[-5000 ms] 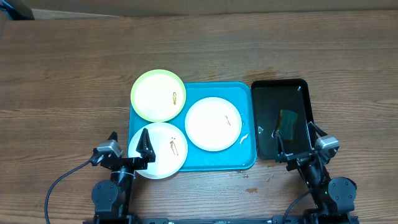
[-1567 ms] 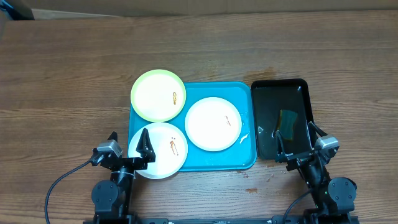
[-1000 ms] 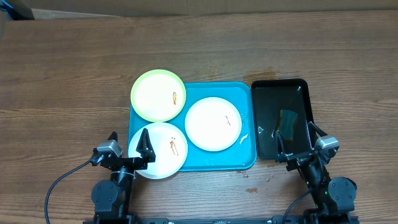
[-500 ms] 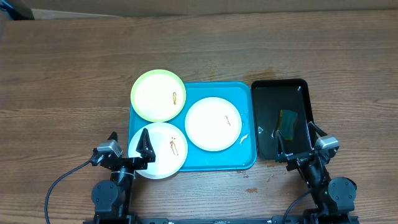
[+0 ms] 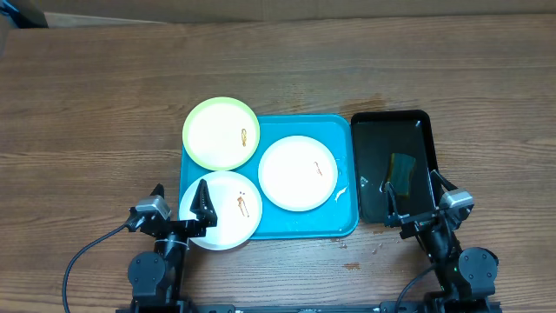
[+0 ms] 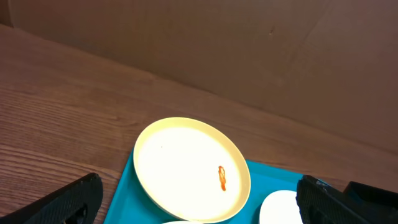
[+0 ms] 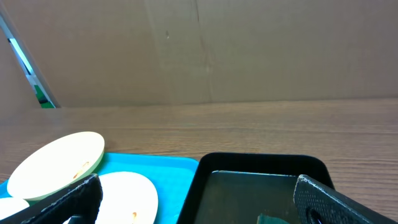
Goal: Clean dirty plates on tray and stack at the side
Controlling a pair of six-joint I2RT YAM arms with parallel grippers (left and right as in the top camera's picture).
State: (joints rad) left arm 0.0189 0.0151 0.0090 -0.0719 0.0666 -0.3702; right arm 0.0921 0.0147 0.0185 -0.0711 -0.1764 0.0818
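Observation:
Three plates lie on the cyan tray. The pale yellow-green plate overhangs its far left corner, one white plate sits mid-right, and another white plate overhangs the near left corner. Each has small brown-orange smears. My left gripper is open and empty, well above the near-left white plate's edge. My right gripper is open and empty at the black tray's near edge. The left wrist view shows the yellow-green plate on the tray. The right wrist view shows the same plate and a white plate.
A black tray holding liquid and a dark green sponge stands right of the cyan tray. A small white scrap lies on the cyan tray. A cardboard wall stands behind the wooden table.

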